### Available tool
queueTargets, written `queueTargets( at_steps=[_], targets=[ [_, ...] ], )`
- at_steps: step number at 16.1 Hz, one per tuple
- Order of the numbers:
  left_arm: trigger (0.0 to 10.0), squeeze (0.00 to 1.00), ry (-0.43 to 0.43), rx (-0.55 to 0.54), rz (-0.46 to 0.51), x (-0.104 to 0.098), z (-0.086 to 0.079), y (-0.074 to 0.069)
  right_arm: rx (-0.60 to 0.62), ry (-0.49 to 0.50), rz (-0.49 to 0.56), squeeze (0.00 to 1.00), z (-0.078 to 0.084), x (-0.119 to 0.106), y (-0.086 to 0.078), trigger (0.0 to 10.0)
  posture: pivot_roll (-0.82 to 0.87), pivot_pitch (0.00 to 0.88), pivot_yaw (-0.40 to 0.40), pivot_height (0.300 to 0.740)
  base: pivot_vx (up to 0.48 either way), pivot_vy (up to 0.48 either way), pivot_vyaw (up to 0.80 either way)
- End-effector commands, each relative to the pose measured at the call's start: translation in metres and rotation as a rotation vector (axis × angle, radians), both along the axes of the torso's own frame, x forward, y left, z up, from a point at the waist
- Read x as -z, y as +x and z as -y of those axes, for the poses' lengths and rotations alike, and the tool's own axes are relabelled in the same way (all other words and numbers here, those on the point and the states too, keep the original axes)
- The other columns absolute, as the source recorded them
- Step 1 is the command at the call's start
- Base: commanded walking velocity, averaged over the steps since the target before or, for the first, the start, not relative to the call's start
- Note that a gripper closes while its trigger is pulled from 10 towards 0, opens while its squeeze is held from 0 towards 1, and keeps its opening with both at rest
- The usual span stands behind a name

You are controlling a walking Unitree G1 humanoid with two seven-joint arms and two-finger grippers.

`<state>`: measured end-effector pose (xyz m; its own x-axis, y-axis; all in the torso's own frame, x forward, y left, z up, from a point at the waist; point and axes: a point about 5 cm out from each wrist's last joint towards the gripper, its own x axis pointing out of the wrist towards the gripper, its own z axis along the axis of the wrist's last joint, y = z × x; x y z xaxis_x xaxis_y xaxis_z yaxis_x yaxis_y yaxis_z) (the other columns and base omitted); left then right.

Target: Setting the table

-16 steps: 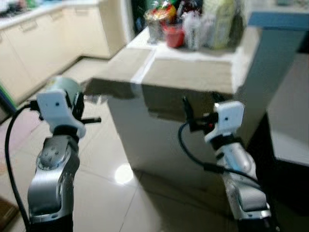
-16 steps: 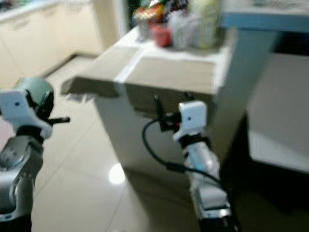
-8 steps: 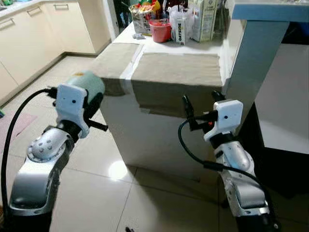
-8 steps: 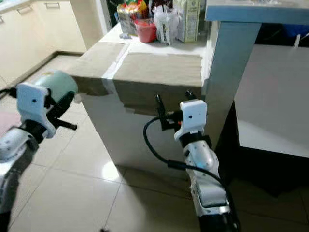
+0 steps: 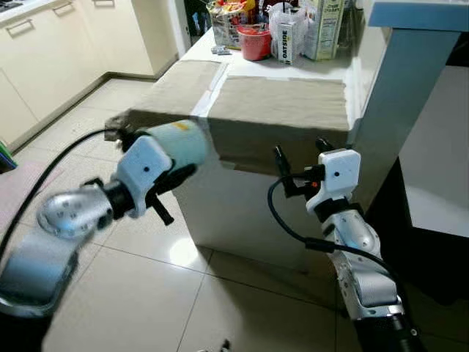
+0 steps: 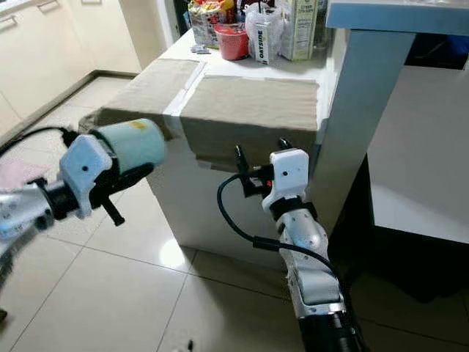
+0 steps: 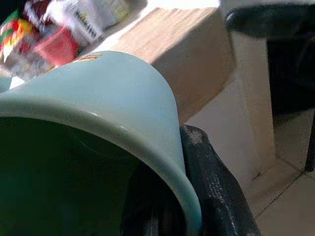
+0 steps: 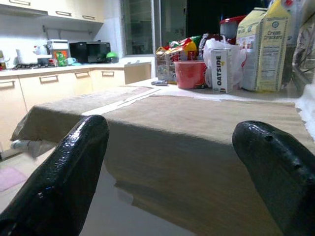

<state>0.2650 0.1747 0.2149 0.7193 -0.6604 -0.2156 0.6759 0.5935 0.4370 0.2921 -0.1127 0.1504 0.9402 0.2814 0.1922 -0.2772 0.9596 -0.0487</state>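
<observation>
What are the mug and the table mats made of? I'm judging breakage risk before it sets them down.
The mug, held in the left end effector, looks like glazed ceramic: smooth pale-green wall, soft sheen, thick rim. The mats look like woven fabric, matte beige, draping limply over the table edge.

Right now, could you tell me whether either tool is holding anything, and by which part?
The left tool holds a pale green cup by its rim, one finger pressed against the outside wall. The right tool is open, holding nothing, in front of the cloth-covered table.
</observation>
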Motion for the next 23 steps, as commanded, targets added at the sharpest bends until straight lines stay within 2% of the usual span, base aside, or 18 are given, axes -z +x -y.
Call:
queueTargets(
  at_steps=[1, 2, 3, 4, 5, 6, 7, 8, 10, 14, 17, 23],
  targets=[
    [0.0, 0.0, 0.014, 0.037, 0.012, -0.006, 0.001, 0.0, -0.012, 0.01, 0.008, 0.0, -0.003, -0.003, 0.003, 10.0, -0.08, 0.002, 0.101, 0.74, 0.0, 0.0, 0.0],
    [0.0, 0.0, -0.07, -0.018, 0.009, -0.011, -0.001, 0.007, -0.006, 0.015, 0.012, 0.0, -0.003, -0.004, 0.004, 10.0, -0.08, 0.001, 0.105, 0.74, 0.0, 0.0, 0.0],
    [0.0, 0.0, -0.204, -0.133, 0.001, -0.014, -0.006, 0.017, 0.005, 0.024, 0.011, 0.0, -0.002, -0.004, 0.005, 10.0, -0.08, 0.001, 0.106, 0.74, 0.0, 0.0, 0.0],
    [0.0, 0.0, -0.303, -0.216, -0.002, -0.015, -0.01, 0.023, 0.012, 0.031, 0.009, 0.0, -0.001, -0.004, 0.005, 10.0, -0.09, 0.0, 0.107, 0.74, 0.0, 0.0, 0.0],
    [0.0, 0.0, -0.484, -0.391, 0.002, -0.013, -0.02, 0.032, 0.024, 0.037, 0.003, 0.0, 0.0, -0.003, 0.006, 10.0, -0.09, 0.0, 0.105, 0.74, 0.0, 0.0, 0.0],
    [0.0, 0.0, -0.637, -0.581, 0.021, -0.003, -0.032, 0.035, 0.03, 0.041, 0.002, 0.0, 0.002, -0.003, 0.007, 10.0, -0.09, 0.0, 0.097, 0.74, 0.0, 0.0, 0.0],
    [0.0, 0.0, -0.67, -0.636, 0.025, 0.001, -0.035, 0.034, 0.03, 0.041, 0.003, 0.0, 0.002, -0.003, 0.008, 10.0, -0.09, 0.0, 0.097, 0.74, 0.0, 0.0, 0.0],
    [0.0, 0.0, -0.694, -0.684, 0.034, 0.01, -0.033, 0.029, 0.028, 0.04, 0.008, 0.0, 0.002, -0.004, 0.009, 10.0, -0.09, 0.0, 0.086, 0.74, 0.0, 0.0, 0.0],
    [0.0, 0.0, -0.683, -0.678, 0.004, 0.016, -0.022, 0.025, 0.016, 0.024, 0.015, 0.0, 0.003, -0.005, 0.011, 10.0, -0.09, 0.0, 0.077, 0.74, 0.0, 0.0, 0.0],
    [0.0, 0.0, -0.635, -0.653, 0.07, 0.011, -0.008, 0.027, 0.009, 0.023, 0.024, 0.0, 0.0, -0.006, 0.012, 10.0, -0.1, 0.0, 0.084, 0.74, 0.0, 0.0, 0.0],
    [0.0, 0.0, -0.614, -0.625, 0.088, 0.01, -0.005, 0.029, 0.014, 0.014, 0.034, 0.0, -0.001, -0.007, 0.012, 10.0, -0.11, 0.0, 0.092, 0.74, 0.0, -0.454, 0.0],
    [0.0, 0.0, -0.59, -0.571, 0.085, 0.013, 0.002, 0.033, 0.027, -0.003, 0.026, 0.0, 0.0, -0.004, 0.011, 10.0, -0.12, 0.0, 0.097, 0.74, 0.0, -0.441, -0.8]
  ],
)
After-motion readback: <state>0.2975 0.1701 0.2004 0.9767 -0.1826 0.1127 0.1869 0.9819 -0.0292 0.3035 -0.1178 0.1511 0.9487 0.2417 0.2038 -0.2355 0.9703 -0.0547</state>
